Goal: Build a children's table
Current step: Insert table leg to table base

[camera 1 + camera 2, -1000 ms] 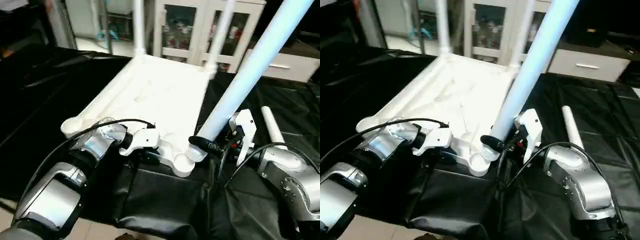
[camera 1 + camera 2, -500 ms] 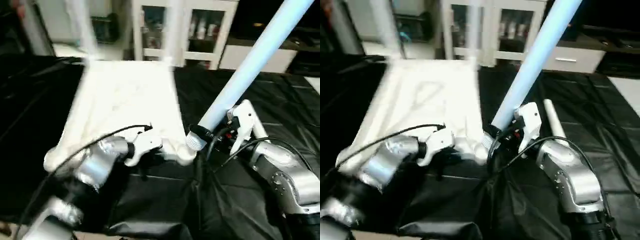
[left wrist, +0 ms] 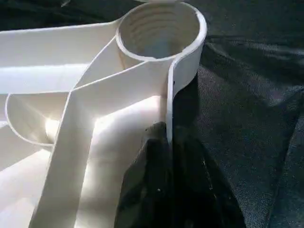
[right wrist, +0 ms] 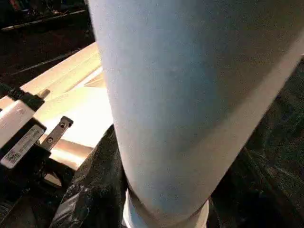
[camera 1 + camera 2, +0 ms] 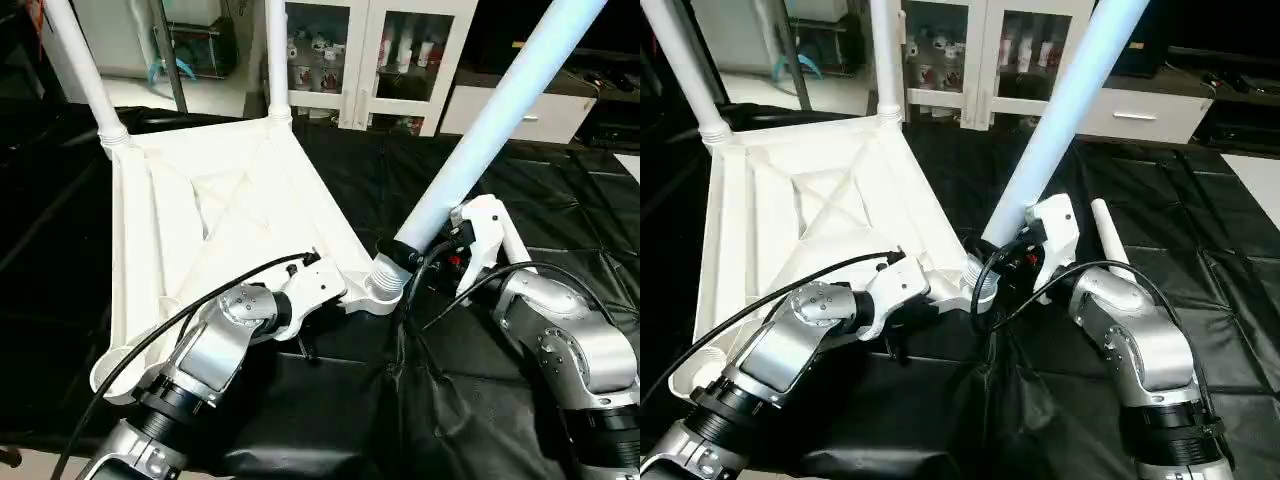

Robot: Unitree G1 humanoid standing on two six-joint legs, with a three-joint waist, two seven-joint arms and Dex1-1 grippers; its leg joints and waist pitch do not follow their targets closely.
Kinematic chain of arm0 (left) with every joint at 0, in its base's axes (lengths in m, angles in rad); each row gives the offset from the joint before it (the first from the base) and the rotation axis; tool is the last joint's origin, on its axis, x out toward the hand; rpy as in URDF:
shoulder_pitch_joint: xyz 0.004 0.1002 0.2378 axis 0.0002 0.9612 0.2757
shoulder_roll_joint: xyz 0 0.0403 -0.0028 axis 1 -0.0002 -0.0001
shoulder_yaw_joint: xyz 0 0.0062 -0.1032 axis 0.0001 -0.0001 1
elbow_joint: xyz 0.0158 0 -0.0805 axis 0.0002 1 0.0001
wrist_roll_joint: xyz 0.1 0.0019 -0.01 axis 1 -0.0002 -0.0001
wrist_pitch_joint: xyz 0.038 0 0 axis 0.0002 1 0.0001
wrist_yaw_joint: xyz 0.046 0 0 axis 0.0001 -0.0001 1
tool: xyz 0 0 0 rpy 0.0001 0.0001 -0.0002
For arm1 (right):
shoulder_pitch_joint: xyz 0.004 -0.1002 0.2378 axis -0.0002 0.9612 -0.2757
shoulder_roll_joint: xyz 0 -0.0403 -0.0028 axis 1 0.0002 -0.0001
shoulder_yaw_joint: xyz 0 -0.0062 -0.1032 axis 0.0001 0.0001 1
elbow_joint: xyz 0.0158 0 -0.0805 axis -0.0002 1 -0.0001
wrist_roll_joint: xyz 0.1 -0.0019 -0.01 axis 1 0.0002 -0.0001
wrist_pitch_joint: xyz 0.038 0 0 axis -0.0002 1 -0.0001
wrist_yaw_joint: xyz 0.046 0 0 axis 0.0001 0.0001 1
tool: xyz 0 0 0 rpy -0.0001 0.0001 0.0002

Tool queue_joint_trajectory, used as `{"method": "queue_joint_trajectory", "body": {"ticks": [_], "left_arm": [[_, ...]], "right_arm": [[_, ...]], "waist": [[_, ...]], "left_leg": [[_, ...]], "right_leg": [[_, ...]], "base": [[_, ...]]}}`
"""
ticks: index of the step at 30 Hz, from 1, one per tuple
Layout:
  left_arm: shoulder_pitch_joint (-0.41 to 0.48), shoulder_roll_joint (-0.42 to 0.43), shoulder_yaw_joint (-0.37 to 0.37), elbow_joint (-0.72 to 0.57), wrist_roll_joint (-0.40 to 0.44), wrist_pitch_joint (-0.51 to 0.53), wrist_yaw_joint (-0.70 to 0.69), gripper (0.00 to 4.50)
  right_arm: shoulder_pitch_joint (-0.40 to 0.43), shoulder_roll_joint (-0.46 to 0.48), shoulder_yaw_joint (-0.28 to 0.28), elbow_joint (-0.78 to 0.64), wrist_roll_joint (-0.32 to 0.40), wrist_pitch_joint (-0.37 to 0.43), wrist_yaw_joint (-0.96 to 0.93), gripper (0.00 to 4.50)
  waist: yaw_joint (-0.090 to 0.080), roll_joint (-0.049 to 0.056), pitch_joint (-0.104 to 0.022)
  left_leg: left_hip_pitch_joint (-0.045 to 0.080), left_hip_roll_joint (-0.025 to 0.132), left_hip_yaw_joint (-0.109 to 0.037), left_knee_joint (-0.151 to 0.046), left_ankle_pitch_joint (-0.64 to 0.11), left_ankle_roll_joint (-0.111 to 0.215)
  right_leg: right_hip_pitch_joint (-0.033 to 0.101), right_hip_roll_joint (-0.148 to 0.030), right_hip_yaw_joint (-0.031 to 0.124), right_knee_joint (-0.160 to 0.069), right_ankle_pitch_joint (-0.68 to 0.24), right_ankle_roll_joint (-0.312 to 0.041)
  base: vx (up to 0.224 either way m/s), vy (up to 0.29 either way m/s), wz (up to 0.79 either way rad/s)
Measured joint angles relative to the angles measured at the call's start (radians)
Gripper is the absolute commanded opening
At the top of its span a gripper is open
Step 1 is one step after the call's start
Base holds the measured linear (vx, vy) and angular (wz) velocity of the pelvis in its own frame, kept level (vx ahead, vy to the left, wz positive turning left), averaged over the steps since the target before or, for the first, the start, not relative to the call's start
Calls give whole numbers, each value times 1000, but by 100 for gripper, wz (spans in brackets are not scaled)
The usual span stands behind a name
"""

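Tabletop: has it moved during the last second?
Yes. The tabletop has swung its far end leftward, judged against the glass-door cabinet behind it.

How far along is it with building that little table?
About halfway. Two legs stand in the far corners of the upturned tabletop. The right gripper holds a third leg in its jaws, slanted, its threaded end at the near corner socket, not yet in. A fourth leg lies on the black cover.
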Motion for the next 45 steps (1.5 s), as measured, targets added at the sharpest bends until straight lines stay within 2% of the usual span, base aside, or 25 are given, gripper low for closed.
{"method": "queue_joint_trajectory", "body": {"ticks": [2, 13, 15, 17, 18, 31, 40, 42, 45], "left_arm": [[1, 1, 2, -3, -1, 5, 1, 63], [-10, 37, 11, 3, -48, 24, -58, 63], [-16, 42, 11, 10, -56, 27, -68, 93], [-22, 51, 11, 15, -63, 30, -81, 93], [-26, 62, 6, 17, -67, 28, -91, 124], [-61, 93, -15, 82, -80, -32, -135, 124], [-88, 76, -14, 155, -92, -66, -137, 55], [-91, 78, -16, 163, -92, -68, -146, 26], [-97, 99, -32, 161, -88, -71, -164, 21]], "right_arm": [[0, -4, 0, 0, 0, 0, 2, 188], [-1, -12, 11, 13, 0, 0, 24, 188], [-1, -14, 11, 13, 0, 0, 28, 188], [-1, -16, 11, 13, 0, 0, 34, 188], [-1, -17, 11, 13, 0, 0, 37, 188], [-1, -24, 24, 13, -1, 0, 64, 188], [-39, -22, 30, 39, -20, -2, 63, 188], [-41, -22, 32, 39, -20, -3, 64, 188], [-45, -22, 45, 43, -23, -2, 65, 188]], "waist": [[0, 0, 0], [5, -3, 1], [5, -3, 1], [5, -3, 1], [5, -2, 1], [7, -2, 1], [10, -2, 1], [12, -4, 0], [12, -4, -1]], "left_leg": [[0, 0, 0, 0, 0, 0], [0, 0, 0, 0, 0, 0], [0, 0, 0, 0, 0, -1], [0, 0, 0, 0, 0, -1], [1, 0, 0, 0, 1, -1], [1, 0, 0, 0, -1, -8], [3, 1, 0, 1, 2, -12], [3, 1, 0, 1, 2, -12], [2, 2, 0, 0, 2, -12]], "right_leg": [[0, 0, 0, 0, 0, 0], [0, 0, 0, 0, 1, -1], [0, 0, 0, 0, 1, -1], [0, 0, 0, 0, 1, -1], [0, 0, 0, 0, 1, -1], [1, 0, 0, 1, 0, 1], [3, 0, 0, 1, 1, 2], [3, 0, 0, 1, 1, 3], [3, 1, 0, 1, 1, 3]], "base": [[0, 0, 0], [0, 0, 0], [0, 0, 0], [0, 0, 0], [0, 0, 0], [0, 0, 0], [0, 0, 0], [0, 0, 0], [0, 0, 0]]}}
